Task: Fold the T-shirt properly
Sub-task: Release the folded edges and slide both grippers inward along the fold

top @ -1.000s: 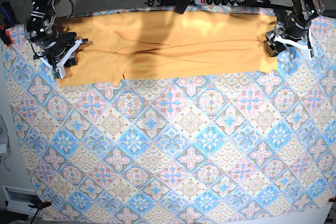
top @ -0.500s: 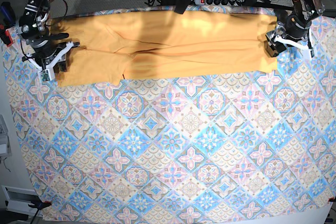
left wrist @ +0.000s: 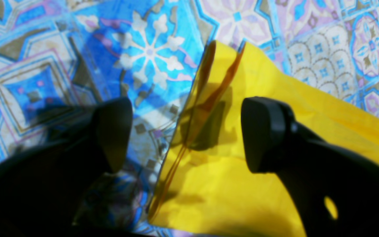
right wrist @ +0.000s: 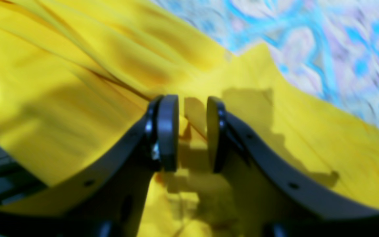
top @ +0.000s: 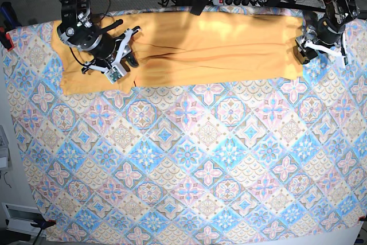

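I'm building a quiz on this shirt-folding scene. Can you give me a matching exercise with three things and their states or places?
Things:
1. left gripper
2. right gripper
3. plain pale orange-yellow cotton T-shirt

States or places:
A. lies in a long band along the far edge of the blue-and-pink patterned tablecloth
B. jaws wide apart, straddling the shirt's edge
C. jaws narrowly apart, over the shirt

Pairs: 1-B, 2-C, 3-A

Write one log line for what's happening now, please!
T-shirt: flat band on tablecloth | left gripper: open, straddling shirt edge | right gripper: jaws narrowly apart over shirt
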Action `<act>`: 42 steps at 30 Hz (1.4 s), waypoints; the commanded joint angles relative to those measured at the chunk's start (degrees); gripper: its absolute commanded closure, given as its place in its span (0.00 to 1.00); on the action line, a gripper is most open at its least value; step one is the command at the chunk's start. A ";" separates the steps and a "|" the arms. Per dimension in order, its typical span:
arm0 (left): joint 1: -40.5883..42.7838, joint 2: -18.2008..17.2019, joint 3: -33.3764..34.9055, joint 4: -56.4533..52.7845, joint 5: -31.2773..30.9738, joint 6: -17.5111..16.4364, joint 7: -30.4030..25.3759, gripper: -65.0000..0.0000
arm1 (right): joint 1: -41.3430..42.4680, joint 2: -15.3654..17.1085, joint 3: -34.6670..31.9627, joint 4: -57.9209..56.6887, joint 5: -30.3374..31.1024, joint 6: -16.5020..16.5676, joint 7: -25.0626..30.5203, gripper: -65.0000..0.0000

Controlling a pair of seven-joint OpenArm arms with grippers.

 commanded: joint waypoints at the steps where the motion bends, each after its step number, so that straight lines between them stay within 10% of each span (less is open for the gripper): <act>1: -0.48 -1.50 0.79 0.77 -0.43 -0.44 -0.63 0.22 | 0.11 0.53 0.28 0.98 0.57 0.00 1.15 0.78; 42: -2.32 -1.23 13.45 -7.23 -0.79 -0.44 -0.63 0.23 | 0.20 0.27 0.37 1.07 0.57 0.00 1.23 0.78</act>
